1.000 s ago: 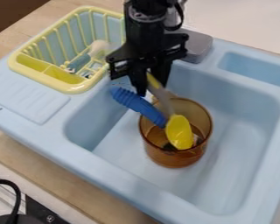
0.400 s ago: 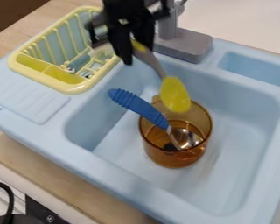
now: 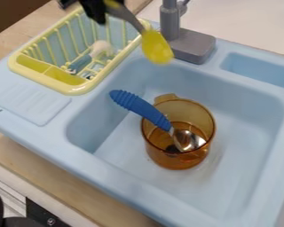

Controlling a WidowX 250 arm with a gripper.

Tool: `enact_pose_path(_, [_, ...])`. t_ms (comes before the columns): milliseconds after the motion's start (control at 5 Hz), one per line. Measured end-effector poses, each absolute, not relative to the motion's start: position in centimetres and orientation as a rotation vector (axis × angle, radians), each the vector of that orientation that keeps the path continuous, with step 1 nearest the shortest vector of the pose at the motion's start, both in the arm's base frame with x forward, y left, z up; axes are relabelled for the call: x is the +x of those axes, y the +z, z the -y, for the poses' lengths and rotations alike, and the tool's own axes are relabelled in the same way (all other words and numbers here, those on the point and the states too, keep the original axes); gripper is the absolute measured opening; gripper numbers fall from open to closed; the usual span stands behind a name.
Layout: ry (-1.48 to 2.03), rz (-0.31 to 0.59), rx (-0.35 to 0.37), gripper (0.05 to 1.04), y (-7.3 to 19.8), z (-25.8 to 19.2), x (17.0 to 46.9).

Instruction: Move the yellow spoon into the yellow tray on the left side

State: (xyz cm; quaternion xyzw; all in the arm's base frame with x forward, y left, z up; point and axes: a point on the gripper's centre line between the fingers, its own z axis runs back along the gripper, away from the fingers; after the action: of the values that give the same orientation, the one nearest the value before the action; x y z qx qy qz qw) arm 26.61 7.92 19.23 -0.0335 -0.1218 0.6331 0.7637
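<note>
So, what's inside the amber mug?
A blue-handled spoon leans in the amber mug, metal bowl down. Something dark shows by the bowl, too unclear to name; the mug's floor under the bowl is covered.

All black, angular edges; jaws taper to blunt, dark tip.

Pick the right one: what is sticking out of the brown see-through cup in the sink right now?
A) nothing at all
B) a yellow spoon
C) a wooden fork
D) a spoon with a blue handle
D: a ridged blue handle leans out over the rim of the cup.
</note>
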Motion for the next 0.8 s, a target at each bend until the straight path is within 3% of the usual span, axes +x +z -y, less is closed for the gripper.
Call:
enact_pose_path(200, [1.401,0.284,-0.04,0.313,19.7,-10.3,27.8])
enact_pose_path(800, [1.139,0.264,0.158,0.313,17.3,-14.4,31.8])
